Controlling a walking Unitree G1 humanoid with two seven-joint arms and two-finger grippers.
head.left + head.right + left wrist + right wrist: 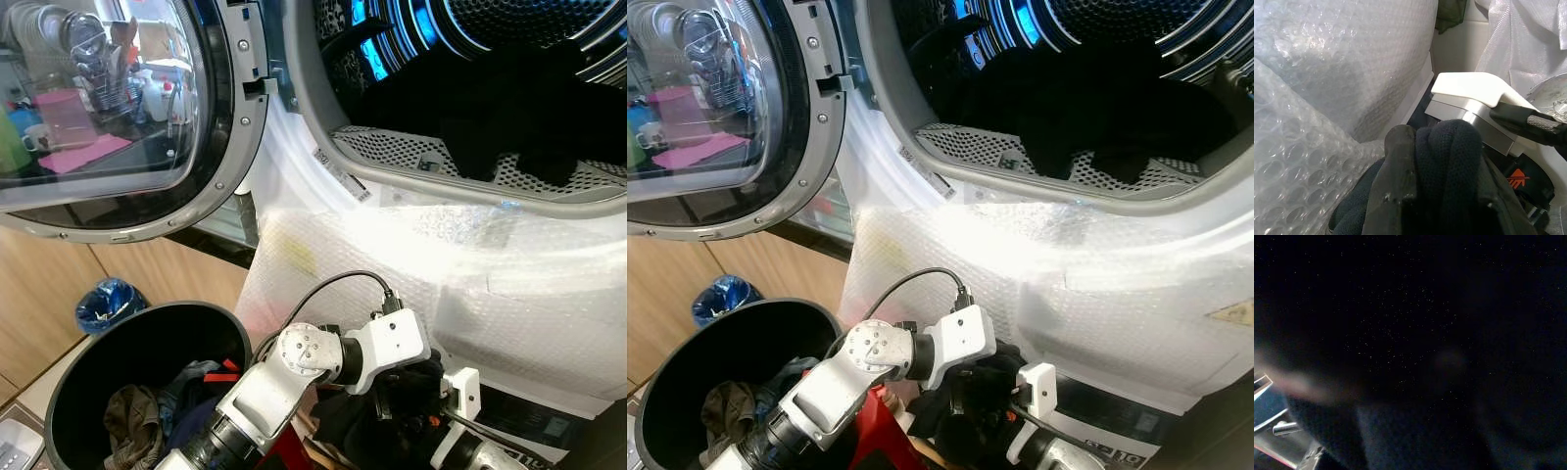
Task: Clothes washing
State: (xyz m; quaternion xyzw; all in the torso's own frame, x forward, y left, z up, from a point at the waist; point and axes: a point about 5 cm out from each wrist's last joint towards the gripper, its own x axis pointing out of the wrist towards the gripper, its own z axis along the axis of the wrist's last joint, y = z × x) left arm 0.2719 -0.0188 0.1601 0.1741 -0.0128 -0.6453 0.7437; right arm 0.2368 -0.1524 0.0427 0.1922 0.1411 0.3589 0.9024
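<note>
Left gripper (pixel 1430 161) clenched on black knit garment (pixel 1449 147), fabric bunched in thick folds between fingers, right gripper (pixel 431 406) just beside it in same dark bundle, finger state indeterminate, washer drum (pixel 470 147) above, black bin (pixel 127 343) beside left arm.

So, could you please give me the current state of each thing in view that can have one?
Washer door: swung open.
Drum: open, dark clothes already inside.
Black basket: partly filled with clothes.
Black garment: bunched up, held low in front of the machine.
Left gripper: shut on the black garment.
Right gripper: against the same garment; fingers hidden.
Bubble wrap: draped over the machine front.
</note>
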